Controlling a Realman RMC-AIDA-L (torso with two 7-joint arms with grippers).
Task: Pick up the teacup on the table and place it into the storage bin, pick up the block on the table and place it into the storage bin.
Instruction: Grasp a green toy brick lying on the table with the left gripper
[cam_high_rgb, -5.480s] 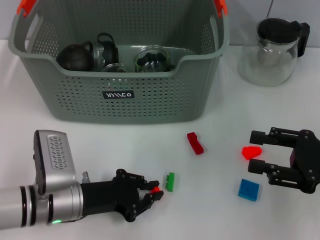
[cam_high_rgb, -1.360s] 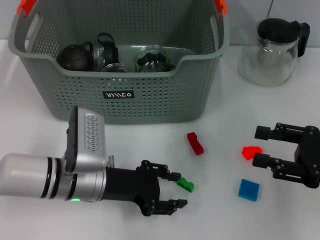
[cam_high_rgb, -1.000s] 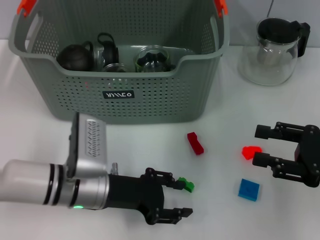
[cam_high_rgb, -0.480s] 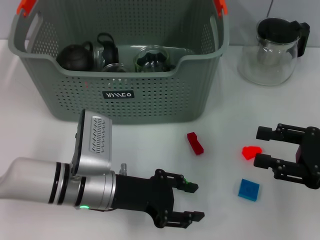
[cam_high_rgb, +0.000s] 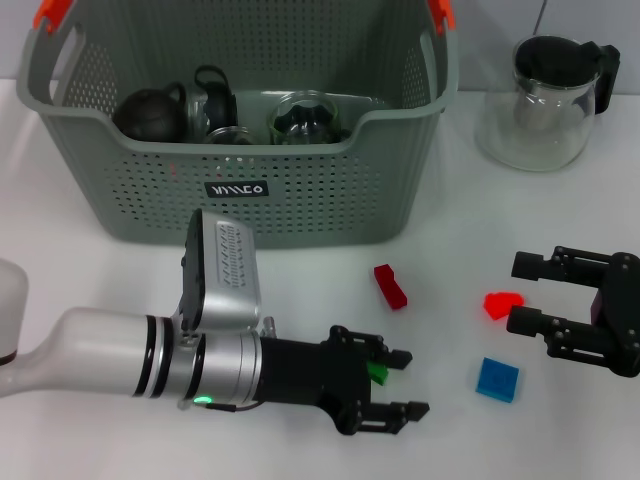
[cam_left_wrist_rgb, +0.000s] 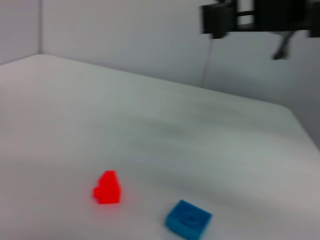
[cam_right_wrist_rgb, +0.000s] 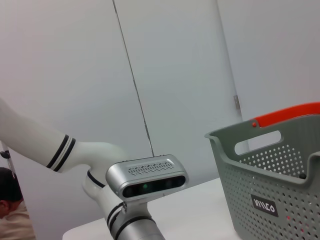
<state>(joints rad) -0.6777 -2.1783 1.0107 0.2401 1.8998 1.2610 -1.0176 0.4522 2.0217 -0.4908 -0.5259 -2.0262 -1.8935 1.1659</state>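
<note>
Two fingers of left gripper spread, straddling green block, lower centre of head view | right gripper spread at right edge, beside red heart-shaped block | blue block just below | dark-red block at centre | storage bin fills upper left | glass jug upper right

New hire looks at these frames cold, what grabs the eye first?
The left gripper, reaching low across the table front, fingers open around a small green block. Behind it, the big storage bin already holds dark teaware. The right gripper waits open beside a bright red block.
</note>
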